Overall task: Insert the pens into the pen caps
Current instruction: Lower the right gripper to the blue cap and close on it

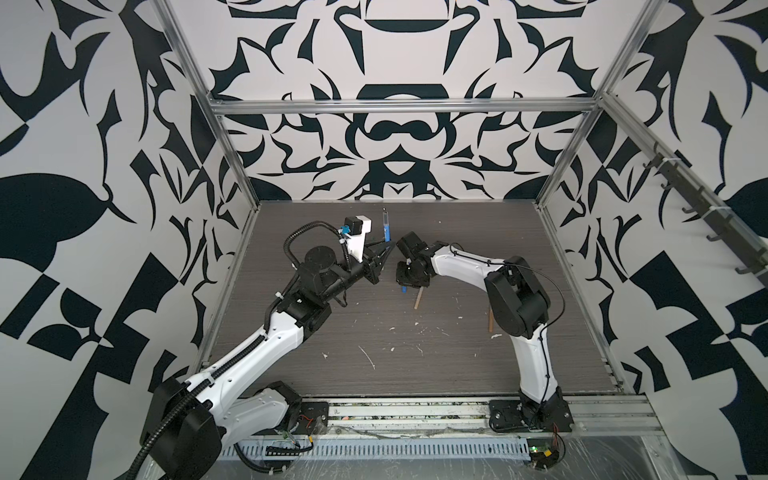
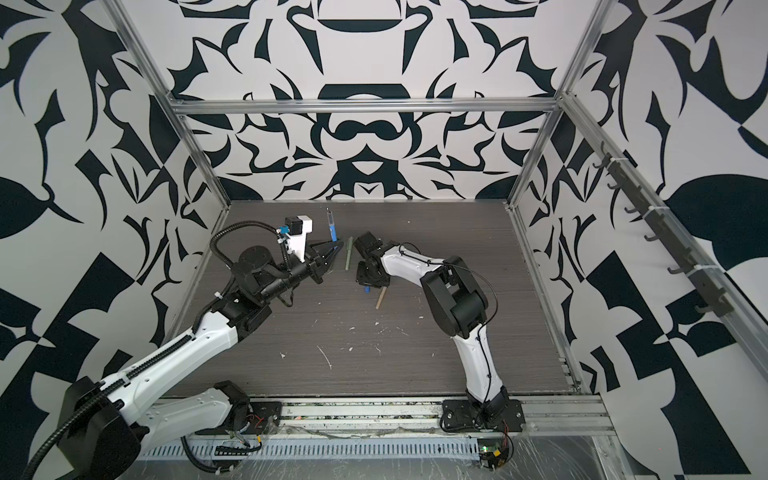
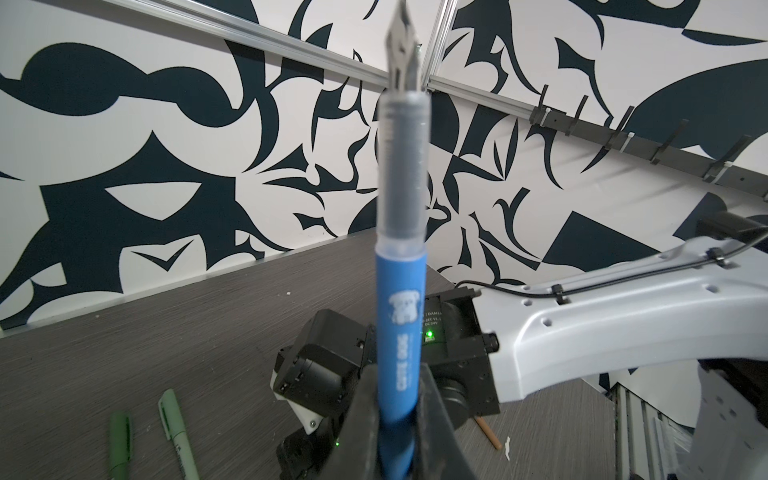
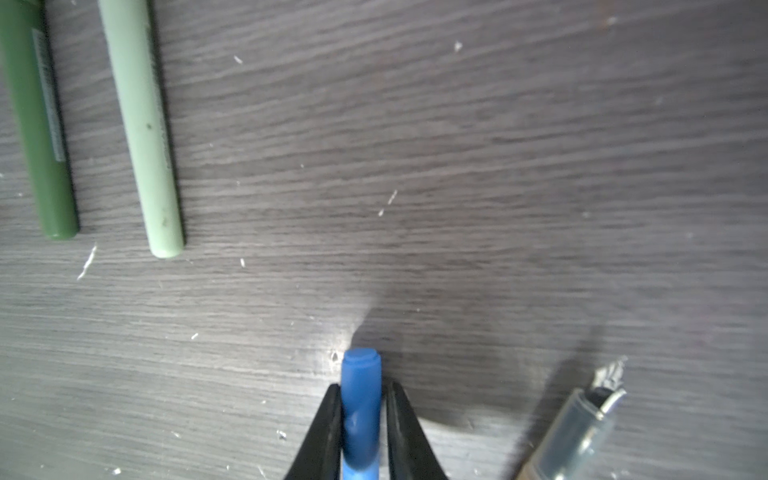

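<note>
The grey counter (image 1: 374,374) carries both arms' work near its middle. The left arm (image 1: 266,332) reaches in, and the left jaws are clamped on the lower barrel of a blue pen (image 1: 386,227), held upright with its nib up. The right arm (image 1: 457,259) points down just beside it, and the right jaws are part open around a blue cap (image 4: 360,399) low at the counter. A green pen (image 4: 37,124) and a pale pen (image 4: 141,124) lie side by side nearby. A tan pen (image 4: 573,432) lies uncapped beside the cap.

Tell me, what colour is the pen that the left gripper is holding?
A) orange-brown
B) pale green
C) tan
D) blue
D: the left gripper is shut on the blue pen, whose bare nib sticks out beyond the jaws.
</note>
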`<action>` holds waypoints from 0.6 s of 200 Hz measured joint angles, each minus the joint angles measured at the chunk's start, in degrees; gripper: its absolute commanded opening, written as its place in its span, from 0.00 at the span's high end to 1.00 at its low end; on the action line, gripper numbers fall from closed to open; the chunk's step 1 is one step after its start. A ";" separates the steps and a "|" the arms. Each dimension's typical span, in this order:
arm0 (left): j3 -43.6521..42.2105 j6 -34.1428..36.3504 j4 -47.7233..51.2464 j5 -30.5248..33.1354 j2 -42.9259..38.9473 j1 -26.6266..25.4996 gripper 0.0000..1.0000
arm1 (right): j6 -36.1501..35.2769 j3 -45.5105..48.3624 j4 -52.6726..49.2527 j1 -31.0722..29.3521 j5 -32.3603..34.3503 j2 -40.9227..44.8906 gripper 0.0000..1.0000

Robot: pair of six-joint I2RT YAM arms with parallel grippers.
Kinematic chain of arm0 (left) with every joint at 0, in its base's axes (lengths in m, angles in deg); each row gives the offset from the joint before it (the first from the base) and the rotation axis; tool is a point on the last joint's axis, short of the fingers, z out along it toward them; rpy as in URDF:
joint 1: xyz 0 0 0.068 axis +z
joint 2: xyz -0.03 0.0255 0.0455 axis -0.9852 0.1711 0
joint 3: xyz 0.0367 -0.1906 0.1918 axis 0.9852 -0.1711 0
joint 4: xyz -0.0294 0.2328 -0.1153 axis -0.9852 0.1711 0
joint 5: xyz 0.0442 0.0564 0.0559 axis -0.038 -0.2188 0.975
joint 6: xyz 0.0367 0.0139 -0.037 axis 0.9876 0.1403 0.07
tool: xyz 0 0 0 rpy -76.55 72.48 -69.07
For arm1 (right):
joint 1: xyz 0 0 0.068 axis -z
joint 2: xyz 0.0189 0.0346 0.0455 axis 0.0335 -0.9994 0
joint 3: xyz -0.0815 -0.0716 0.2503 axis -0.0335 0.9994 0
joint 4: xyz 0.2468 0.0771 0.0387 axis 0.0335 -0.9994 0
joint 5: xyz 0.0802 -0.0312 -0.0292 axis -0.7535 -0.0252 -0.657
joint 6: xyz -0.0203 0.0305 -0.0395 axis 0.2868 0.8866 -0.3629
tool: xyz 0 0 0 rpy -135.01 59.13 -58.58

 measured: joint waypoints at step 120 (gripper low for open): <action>0.00 0.02 0.04 -0.17 0.15 0.02 0.95 | -2.51 7.96 4.63 -0.09 0.98 6.64 0.88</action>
